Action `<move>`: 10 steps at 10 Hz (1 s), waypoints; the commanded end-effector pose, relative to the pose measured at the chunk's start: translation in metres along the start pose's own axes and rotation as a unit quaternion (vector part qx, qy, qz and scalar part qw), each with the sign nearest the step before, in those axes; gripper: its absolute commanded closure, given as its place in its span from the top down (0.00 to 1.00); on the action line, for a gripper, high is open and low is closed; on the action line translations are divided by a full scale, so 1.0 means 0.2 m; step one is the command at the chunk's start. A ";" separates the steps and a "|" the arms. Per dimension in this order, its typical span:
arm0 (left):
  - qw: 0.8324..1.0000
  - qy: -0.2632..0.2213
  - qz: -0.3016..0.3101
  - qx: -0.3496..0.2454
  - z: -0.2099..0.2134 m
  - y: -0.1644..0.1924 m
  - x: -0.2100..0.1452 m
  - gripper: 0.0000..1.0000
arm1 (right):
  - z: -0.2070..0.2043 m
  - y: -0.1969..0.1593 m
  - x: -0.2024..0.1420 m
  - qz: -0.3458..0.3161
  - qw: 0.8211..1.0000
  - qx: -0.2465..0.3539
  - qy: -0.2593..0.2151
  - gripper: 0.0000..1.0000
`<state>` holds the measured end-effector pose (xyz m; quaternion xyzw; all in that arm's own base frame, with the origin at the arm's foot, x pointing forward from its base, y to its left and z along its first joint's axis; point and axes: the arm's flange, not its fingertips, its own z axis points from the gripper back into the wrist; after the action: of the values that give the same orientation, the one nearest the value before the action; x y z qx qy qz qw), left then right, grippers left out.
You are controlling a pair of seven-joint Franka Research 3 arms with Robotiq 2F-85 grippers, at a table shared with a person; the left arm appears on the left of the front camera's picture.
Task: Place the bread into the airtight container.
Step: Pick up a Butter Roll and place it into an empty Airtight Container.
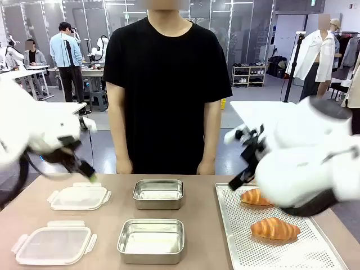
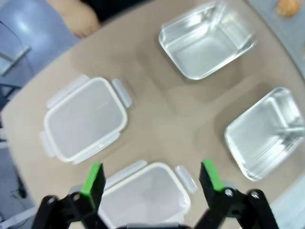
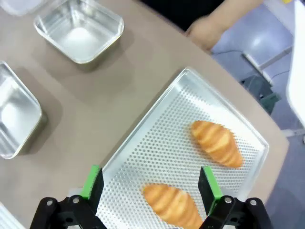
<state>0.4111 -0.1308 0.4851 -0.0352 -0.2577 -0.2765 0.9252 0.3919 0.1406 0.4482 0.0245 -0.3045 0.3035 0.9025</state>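
Bread (image 3: pixel 171 205) lies loose on the perforated tray (image 3: pixel 157 138) beneath the wide-open right gripper (image 3: pixel 150 179), angled across its jaws, so a careless close could spin it, crush it or drop it short of the container (image 3: pixel 78 31).

Nothing legible is showing: the steel containers (image 1: pixel 158 194), plastic lids (image 1: pixel 79 198) and perforated tray (image 1: pixel 236 247) are carrying no readable print.

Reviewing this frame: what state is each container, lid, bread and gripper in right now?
Far container: uncovered, empty.
Near container: uncovered, empty.
Far lid: off, flat on the table.
Near lid: off, flat on the table.
Far bread: on the tray, not held.
Near bread: on the tray, not held.
Left gripper: open, empty.
Right gripper: open, empty, above the tray.
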 end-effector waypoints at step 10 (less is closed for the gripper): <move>0.992 -0.107 0.058 0.032 1.98 0.32 0.01 1.00 | 1.96 -0.47 -0.25 0.012 0.998 0.000 -0.058 1.00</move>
<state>0.2762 0.0057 0.8384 -0.0509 -0.3640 -0.2156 0.9047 0.2089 -0.0506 0.7468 0.0631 -0.3582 0.3130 0.8774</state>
